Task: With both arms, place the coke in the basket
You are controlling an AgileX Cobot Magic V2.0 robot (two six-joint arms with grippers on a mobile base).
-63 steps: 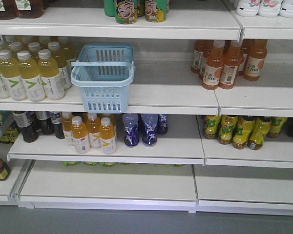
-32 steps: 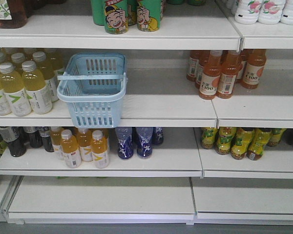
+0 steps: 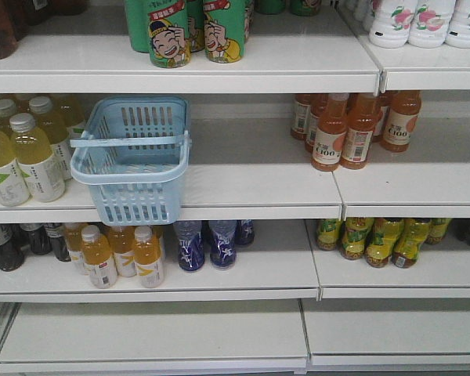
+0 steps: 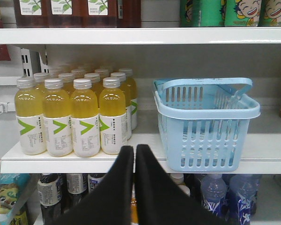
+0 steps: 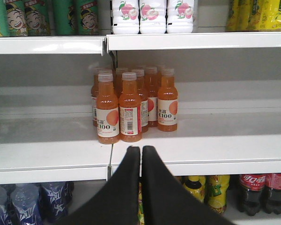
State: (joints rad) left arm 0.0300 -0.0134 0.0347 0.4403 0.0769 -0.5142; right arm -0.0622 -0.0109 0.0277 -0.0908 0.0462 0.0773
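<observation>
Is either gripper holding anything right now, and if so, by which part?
Nothing is held. The left gripper and right gripper are both shut and empty; the basket sits untouched on the shelf.

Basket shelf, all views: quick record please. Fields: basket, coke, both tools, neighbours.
basket: basket light blue, upright at the front edge of the middle shelf, handle down across the top, nothing seen inside
coke: no red can in any view, only coke bottles on the lower shelf at the right
left tool: left tool shut, empty, aimed between yellow bottles and basket
right tool: right tool shut, empty, facing orange bottles
neighbours: yellow bottles left of basket, orange bottles further right
</observation>
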